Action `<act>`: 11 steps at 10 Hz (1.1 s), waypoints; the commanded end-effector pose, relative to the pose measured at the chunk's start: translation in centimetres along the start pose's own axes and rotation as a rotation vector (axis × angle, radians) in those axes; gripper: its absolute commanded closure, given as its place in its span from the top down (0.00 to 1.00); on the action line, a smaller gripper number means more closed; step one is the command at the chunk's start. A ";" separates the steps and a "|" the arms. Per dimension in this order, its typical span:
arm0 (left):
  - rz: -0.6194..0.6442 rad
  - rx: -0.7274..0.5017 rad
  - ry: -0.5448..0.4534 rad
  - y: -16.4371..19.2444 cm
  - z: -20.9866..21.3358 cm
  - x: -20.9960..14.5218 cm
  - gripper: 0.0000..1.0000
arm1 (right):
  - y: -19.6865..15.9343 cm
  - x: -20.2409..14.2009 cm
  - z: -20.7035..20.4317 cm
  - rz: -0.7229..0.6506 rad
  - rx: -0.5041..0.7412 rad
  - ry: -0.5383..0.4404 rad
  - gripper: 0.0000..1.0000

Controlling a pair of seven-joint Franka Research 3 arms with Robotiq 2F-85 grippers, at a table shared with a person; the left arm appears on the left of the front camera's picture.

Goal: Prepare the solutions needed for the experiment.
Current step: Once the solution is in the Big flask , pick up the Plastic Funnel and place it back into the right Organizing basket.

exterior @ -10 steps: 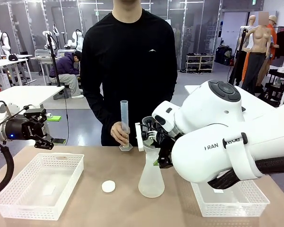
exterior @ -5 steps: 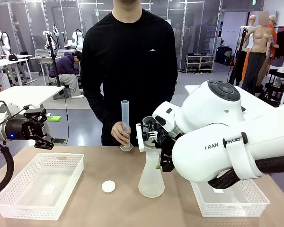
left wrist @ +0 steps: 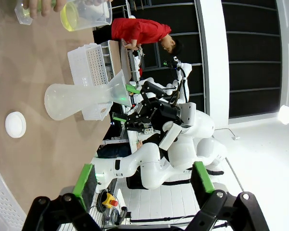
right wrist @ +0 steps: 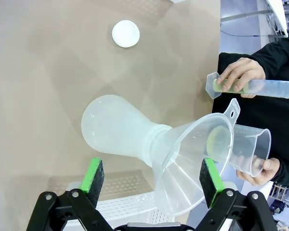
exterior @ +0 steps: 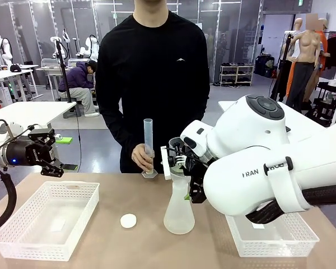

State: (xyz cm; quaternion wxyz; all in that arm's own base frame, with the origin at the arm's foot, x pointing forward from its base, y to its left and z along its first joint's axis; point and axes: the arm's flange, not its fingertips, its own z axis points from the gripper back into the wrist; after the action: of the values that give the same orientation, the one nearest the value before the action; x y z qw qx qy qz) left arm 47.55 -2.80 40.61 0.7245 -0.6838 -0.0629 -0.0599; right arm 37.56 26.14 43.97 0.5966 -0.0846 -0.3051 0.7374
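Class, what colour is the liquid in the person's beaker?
Pale yellow-green liquid, clearest in left wrist view.

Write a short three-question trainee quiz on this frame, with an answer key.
1. True or false: the clear plastic funnel sits in the neck of the translucent conical flask.
2. The pale yellow-green liquid beside the funnel's rim is in: A) a white mesh basket; B) the clear plastic beaker in the person's hand; C) a small white round cap.
3. Fill in: the jaws of the right claw stand ____, one on either side of the funnel.
Key: 1 true; 2 B; 3 open.
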 end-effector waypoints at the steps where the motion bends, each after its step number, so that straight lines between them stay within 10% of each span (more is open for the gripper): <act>1: -0.003 -0.002 -0.010 -0.2 0.0 0.1 1.00 | 0.0 0.0 0.0 0.000 0.000 0.000 1.00; 5: -0.003 -0.002 -0.010 -0.2 0.0 0.1 1.00 | 0.3 0.3 7.5 0.045 -0.134 0.144 1.00; 9: -0.003 -0.002 -0.010 -0.2 0.0 0.1 1.00 | -3.3 -10.2 9.1 -0.537 0.181 -0.032 1.00; 11: -0.003 -0.002 -0.010 -0.2 0.0 0.1 1.00 | -3.5 -15.5 8.3 -0.769 0.254 0.029 1.00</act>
State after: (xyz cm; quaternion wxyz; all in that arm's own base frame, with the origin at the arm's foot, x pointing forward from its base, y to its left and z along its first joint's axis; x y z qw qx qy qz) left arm 47.54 -2.78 40.61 0.7245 -0.6838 -0.0631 -0.0598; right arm 39.23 9.99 48.28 0.7962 0.0755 -0.2210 0.5582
